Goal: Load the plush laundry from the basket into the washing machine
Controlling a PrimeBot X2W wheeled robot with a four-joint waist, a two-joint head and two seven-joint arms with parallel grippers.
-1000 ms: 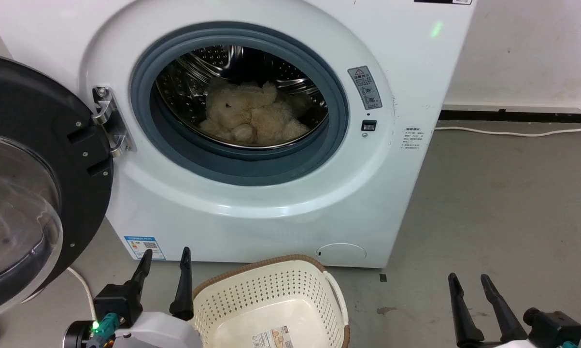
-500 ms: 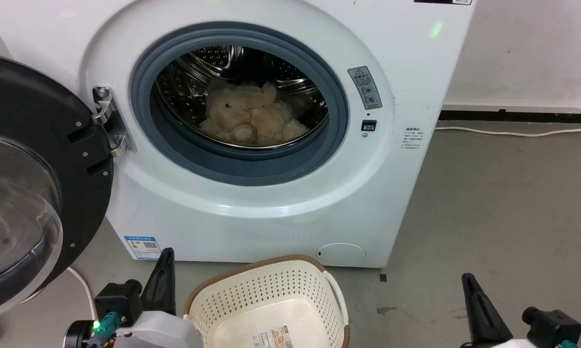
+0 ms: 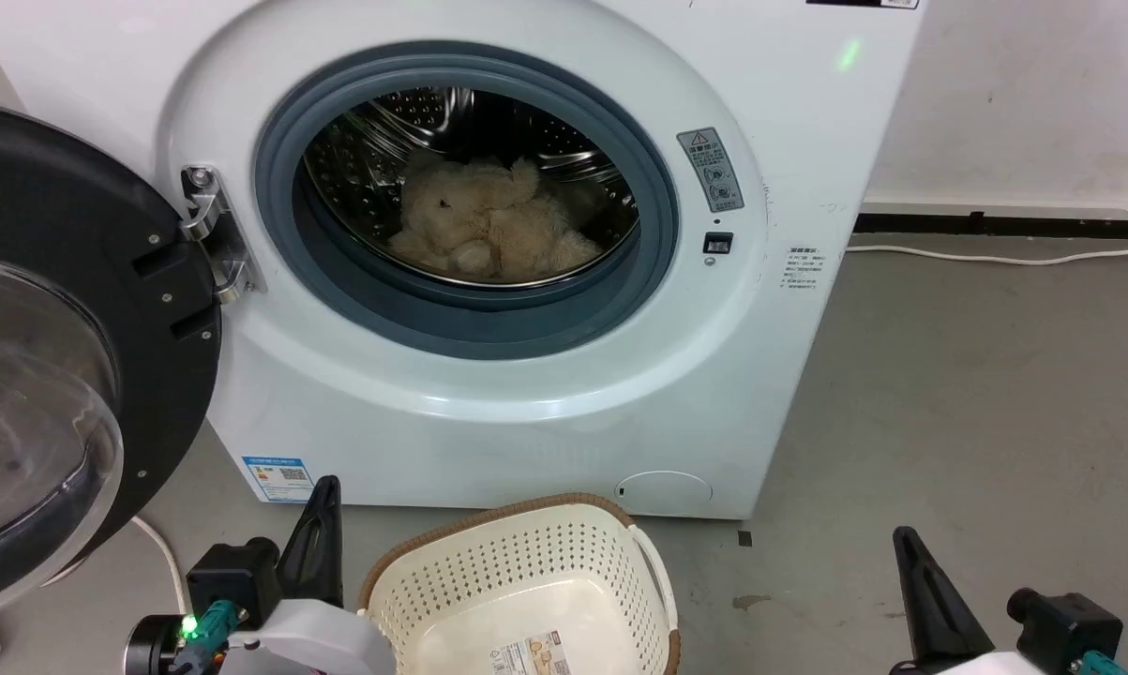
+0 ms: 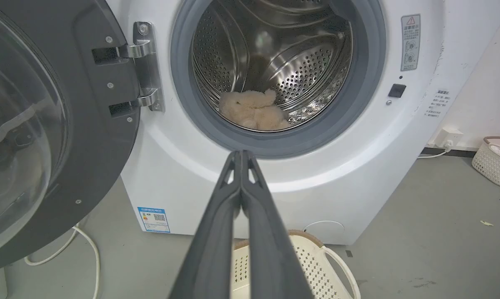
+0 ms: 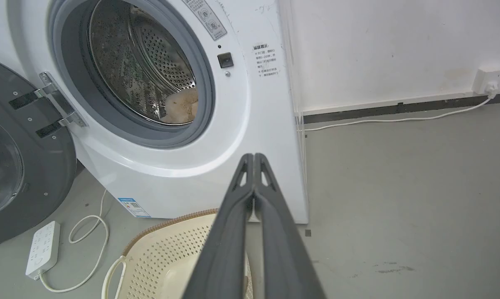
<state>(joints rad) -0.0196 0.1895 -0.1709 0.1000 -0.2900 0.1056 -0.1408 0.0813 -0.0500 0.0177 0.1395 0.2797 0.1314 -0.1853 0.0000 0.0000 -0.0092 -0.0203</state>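
Head view: the plush laundry (image 3: 488,225) lies slumped at the bottom of the steel drum (image 3: 376,159) of the washing machine (image 3: 526,422). The glass door (image 3: 57,328) hangs wide open at the left. The basket (image 3: 517,511) sits on the floor just in front of the machine, holding nothing but the label sticker (image 3: 540,654) on its base. At the lower left, the left gripper (image 3: 324,492) has its fingers pressed together on nothing; a second ago they stood apart. At the lower right, the right gripper (image 3: 909,548) has closed in the same way, also empty. The bear, basket and door have not shifted in that time.

Left wrist view: the left fingers meet tip to tip and point at the lower edge of the grey rubber ring (image 4: 374,83). The bear rests beyond it, low in the drum. A second small basket (image 4: 493,160) stands well apart, against the wall.

Right wrist view: the right fingers are likewise clenched and empty, aimed at the machine's lower front. Part of the bear shows through the port. A power strip (image 5: 42,249) lies on the floor below the door.

With the bear inside, the basket bare and both grippers closing empty, the loading looks finished. The arms appear to be settling into rest.
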